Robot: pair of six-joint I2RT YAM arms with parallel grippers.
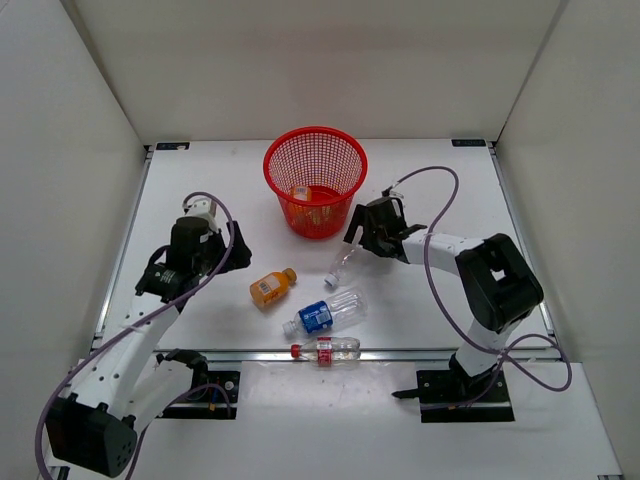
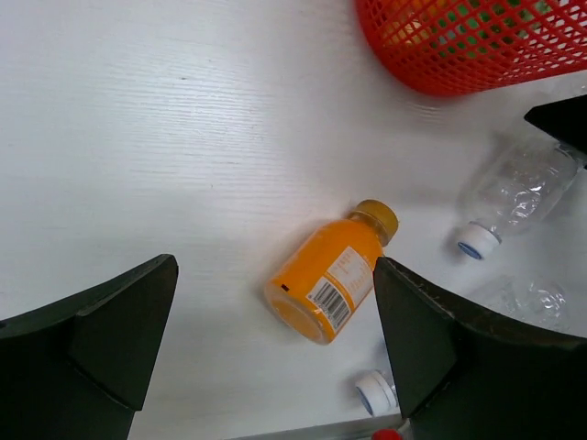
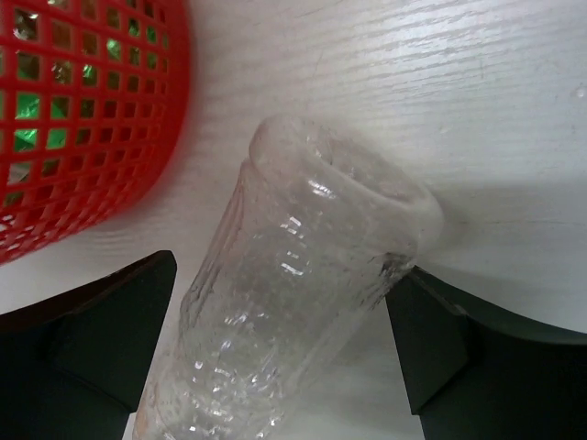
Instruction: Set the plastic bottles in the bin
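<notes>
Plain clear bottle (image 3: 303, 302) straddled by the right pincer (image 3: 280, 275), just beside the bin (image 1: 340, 205) on its near-right side.

The bottle is laid flat on the desk (image 1: 200, 180), its long axis running through the gap between the spread jaws, base end nearer the bin and cap pointed away from it. One finger appears to touch its flank and the other is a little apart, so no firm grip is seen. A squeeze across the narrow width is judged to be what the lift calls for. The left pincer (image 2: 275, 264) is held open over the orange bottle (image 2: 330, 280), which lies farther from the bin, cap turned towards it.
</notes>
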